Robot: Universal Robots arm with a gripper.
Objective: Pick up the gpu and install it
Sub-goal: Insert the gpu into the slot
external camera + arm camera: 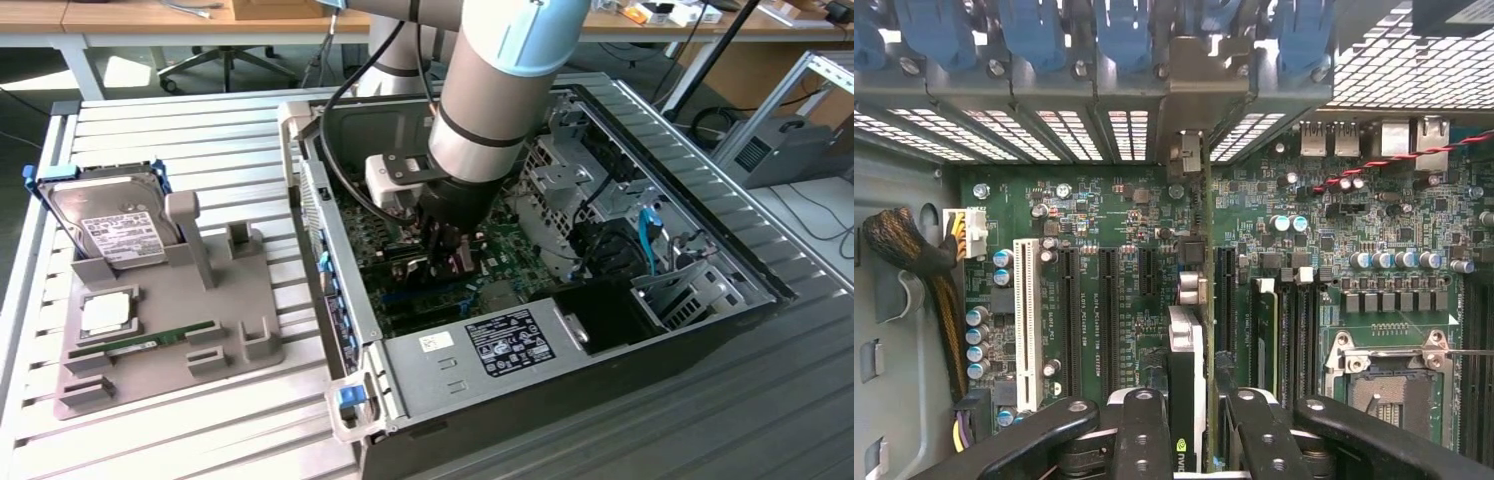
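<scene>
Workshop room behind a slatted metal counter.
Wooden desks along the far side, an office chair base beneath, grey floor, an aluminium frame at the exterior view's right, cables trailing below.

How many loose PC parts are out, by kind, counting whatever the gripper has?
Hard drive: 1
RAM stick: 1
Square silver chip: 1
gpu: 1, clamped in the gripper over the motherboard
Total: 4
</scene>
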